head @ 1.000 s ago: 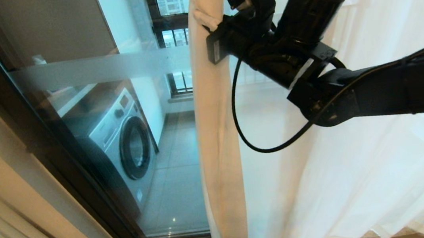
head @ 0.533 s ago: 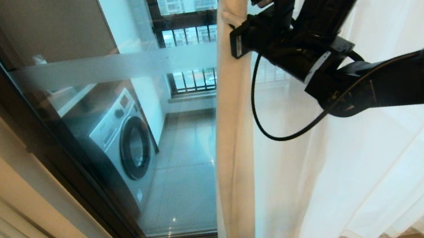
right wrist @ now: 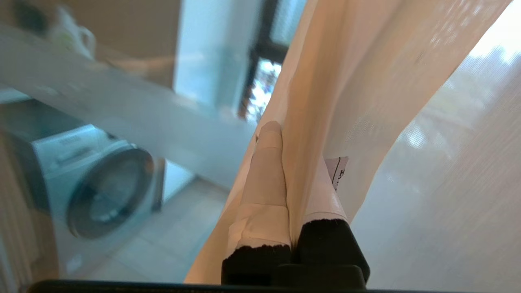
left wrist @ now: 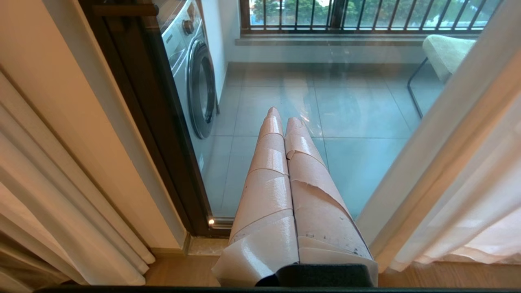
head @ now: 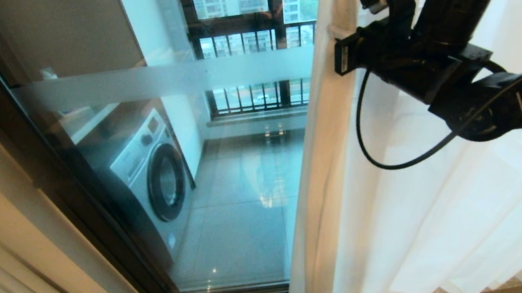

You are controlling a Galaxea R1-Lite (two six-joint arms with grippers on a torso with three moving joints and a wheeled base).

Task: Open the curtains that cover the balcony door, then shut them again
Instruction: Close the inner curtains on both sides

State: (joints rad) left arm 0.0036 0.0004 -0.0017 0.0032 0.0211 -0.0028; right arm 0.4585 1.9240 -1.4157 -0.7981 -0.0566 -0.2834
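- Right gripper [head: 334, 35] raised high at the right of the head view, jaws clenched on the leading edge of the curtain [head: 444, 204].
- In the right wrist view, curtain [right wrist: 366, 93] hem pinched between the two taped fingers [right wrist: 264, 175] of the right gripper [right wrist: 287, 162], fabric folded over the far finger.
- Curtain drawn to the right half of the head view, hanging in soft folds down to the floor, its edge slanting from the gripper down to the sill.
- Door [head: 181, 141] glass uncovered across the left and middle, frosted band [head: 160, 79] running level across it, dark frame [head: 64, 188] at the left.
- Through the glass: washer [head: 151, 173] at the left, tiled balcony floor [head: 243, 207], black railing [head: 249, 44] and tall buildings beyond.
- Left gripper [left wrist: 285, 122] low and pointed at the door [left wrist: 171, 134], jaws clenched together on nothing, clear of the fabric.
- In the left wrist view, curtain [left wrist: 456, 171] edge at one side of the gripper, washer [left wrist: 195, 77] and a beige drape [left wrist: 49, 195] at the other, wooden floor [left wrist: 183, 272] beneath.
- Black cable [head: 389, 151] looping under the right arm in front of the curtain.
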